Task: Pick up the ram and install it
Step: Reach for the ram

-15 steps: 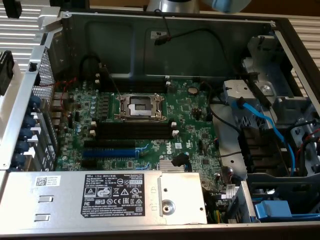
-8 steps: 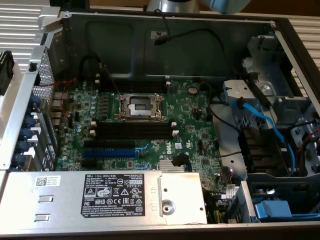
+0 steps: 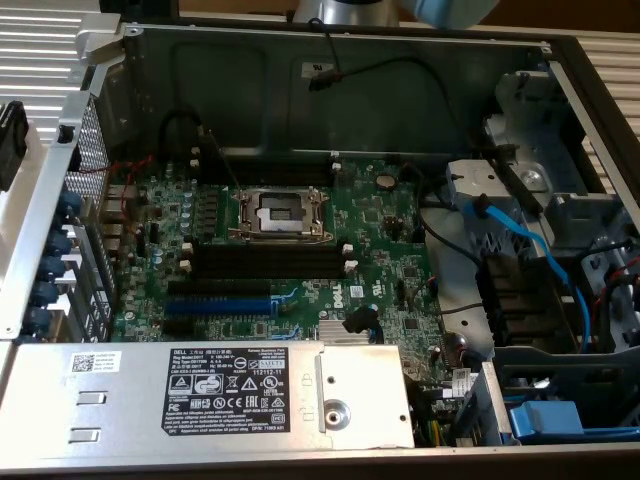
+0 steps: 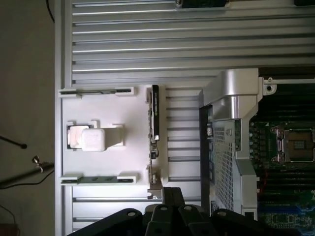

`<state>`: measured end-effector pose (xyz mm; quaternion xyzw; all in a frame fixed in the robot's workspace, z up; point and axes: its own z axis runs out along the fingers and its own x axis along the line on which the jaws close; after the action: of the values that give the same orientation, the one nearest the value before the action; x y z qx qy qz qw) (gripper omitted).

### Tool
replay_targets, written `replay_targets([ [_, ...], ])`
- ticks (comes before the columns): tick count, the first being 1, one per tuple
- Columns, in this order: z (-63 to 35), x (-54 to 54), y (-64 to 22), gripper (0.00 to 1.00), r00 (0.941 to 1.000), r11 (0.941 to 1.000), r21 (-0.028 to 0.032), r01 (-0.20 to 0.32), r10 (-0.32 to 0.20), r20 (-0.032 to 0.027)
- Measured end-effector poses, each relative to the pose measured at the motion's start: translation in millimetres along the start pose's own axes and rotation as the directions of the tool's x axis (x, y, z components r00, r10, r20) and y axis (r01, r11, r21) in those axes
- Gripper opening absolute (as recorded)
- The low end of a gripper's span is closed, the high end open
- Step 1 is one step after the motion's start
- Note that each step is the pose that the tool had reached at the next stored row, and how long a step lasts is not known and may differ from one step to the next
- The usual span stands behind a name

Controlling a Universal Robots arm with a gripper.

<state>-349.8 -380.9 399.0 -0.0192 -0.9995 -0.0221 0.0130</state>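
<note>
The ram [image 4: 155, 118] is a thin dark stick standing on its edge in a white holder [image 4: 106, 110] on the ribbed metal table, outside the computer case. My gripper [image 4: 171, 195] hovers above the table just off one end of the ram, apart from it, its black fingers shut together with nothing between them. In the exterior view the open case shows the green motherboard [image 3: 390, 225] with long black memory slots [image 3: 265, 262] beside the CPU socket [image 3: 280, 212]; these slots hold no stick.
A perforated steel case wall [image 4: 224, 157] rises between the holder and the motherboard. Inside the case are a power supply [image 3: 230, 395], blue cables [image 3: 520, 240], a drive cage [image 3: 560, 340] and a blue expansion slot [image 3: 225, 300]. A white block [image 4: 93, 139] sits in the holder.
</note>
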Motion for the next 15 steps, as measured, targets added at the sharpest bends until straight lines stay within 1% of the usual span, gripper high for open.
replay_targets([
  [8, 0.9, 36.3, -1.2, 0.1, 1.0, 1.0, 0.0001, 0.003, -0.003, -0.0002],
  [11, 1.2, 47.0, -0.5, 0.1, 1.0, 1.0, 0.0008, 0.005, -0.005, -0.0002],
  [13, 1.5, 52.4, 2.2, 0.1, 1.0, 1.0, 0.0042, 0.007, -0.007, -0.0002],
  [15, 1.7, 57.3, 5.0, 0.1, 1.0, 0.9999, 0.0107, 0.008, -0.008, -0.0001],
])
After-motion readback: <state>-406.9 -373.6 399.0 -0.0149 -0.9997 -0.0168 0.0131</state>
